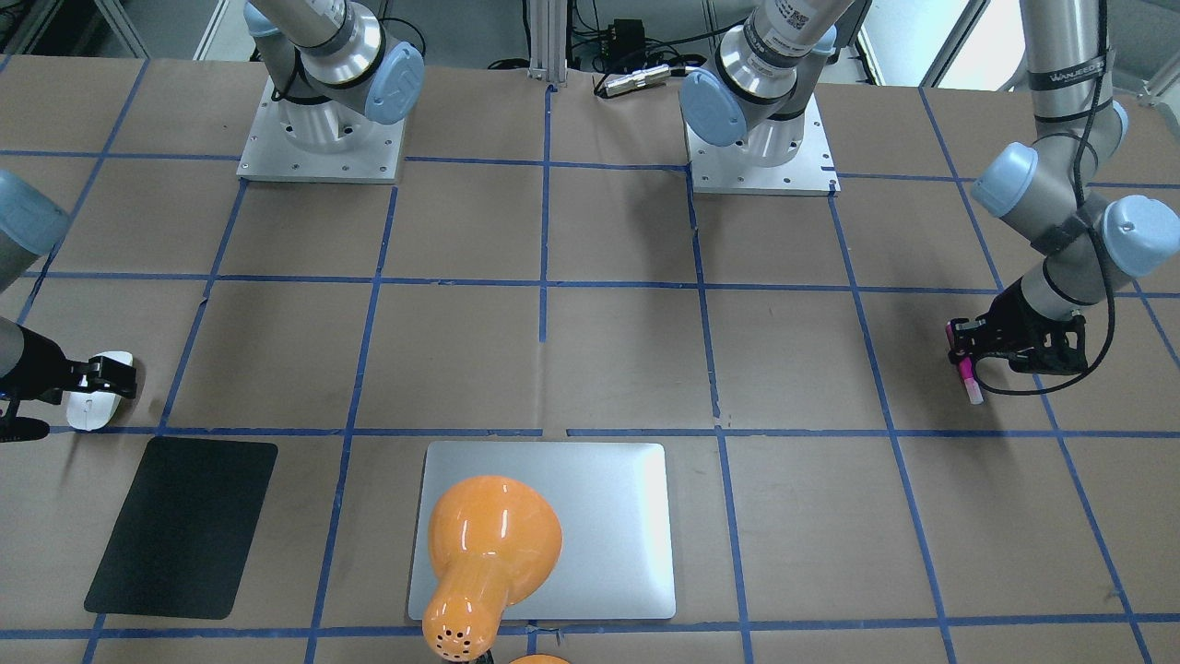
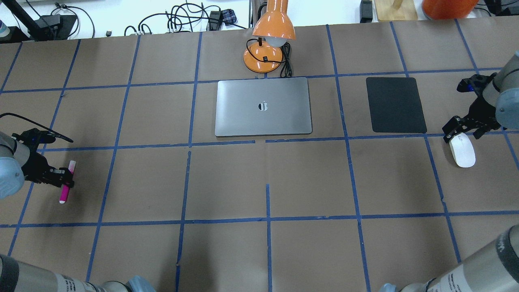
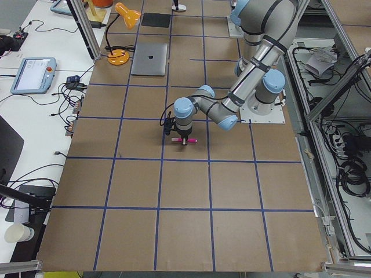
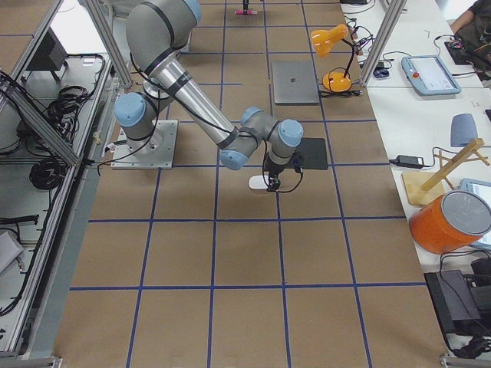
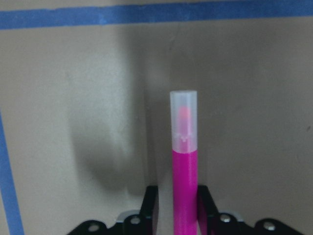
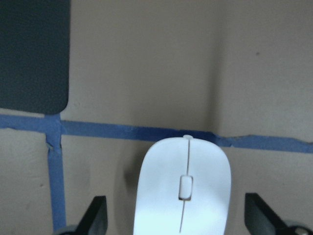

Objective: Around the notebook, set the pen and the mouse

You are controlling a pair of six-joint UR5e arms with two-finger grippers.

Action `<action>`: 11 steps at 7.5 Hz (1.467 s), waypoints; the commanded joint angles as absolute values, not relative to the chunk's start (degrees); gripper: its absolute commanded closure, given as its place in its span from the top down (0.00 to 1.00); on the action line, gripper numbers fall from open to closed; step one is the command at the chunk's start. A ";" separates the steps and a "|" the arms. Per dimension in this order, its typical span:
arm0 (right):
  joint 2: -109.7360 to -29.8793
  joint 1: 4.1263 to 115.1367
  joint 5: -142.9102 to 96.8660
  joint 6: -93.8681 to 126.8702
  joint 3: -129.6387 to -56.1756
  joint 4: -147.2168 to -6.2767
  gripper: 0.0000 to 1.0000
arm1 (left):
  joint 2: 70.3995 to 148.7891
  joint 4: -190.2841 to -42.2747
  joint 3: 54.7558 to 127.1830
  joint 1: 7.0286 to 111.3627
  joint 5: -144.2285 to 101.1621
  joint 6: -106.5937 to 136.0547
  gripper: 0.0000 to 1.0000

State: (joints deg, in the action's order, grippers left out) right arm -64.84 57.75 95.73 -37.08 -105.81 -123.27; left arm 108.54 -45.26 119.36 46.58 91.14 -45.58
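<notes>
pen between left claw's closing fingers, not yet clenched; right claw spread astride mouse, not yet gripping; notebook well apart.

Table covered in brown paper, gridded with blue tape lines. Thin black rectangular mat lies flat, far right in the overhead view. Glossy orange desk lamp stands at the far edge, centre, its black cord beside its round base. Off the table: grey-blue tablet-like pendant, white paper cup, orange cylindrical container with grey lid, wooden stand.
</notes>
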 commanded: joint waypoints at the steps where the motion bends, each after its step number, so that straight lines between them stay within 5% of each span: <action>1: -64.78 57.74 96.95 -36.91 -106.70 -123.31 0.96 | 107.76 -45.79 119.09 46.58 91.40 -45.53 0.00; 4: -64.78 57.74 96.06 -36.74 -106.17 -123.22 0.46 | 104.26 -51.20 117.95 48.59 91.41 -37.15 0.00; 6: -66.34 58.79 95.98 -36.04 -104.08 -122.79 0.30 | 99.78 -61.04 114.71 57.43 91.32 -18.75 0.00; 9: -66.09 67.48 96.15 -28.34 -91.35 -113.94 0.30 | 96.07 -63.90 113.56 71.93 90.44 16.67 0.00; 11: -61.64 72.22 89.60 -18.95 -90.35 -114.95 0.30 | 96.58 -63.72 113.03 83.52 90.35 42.31 0.00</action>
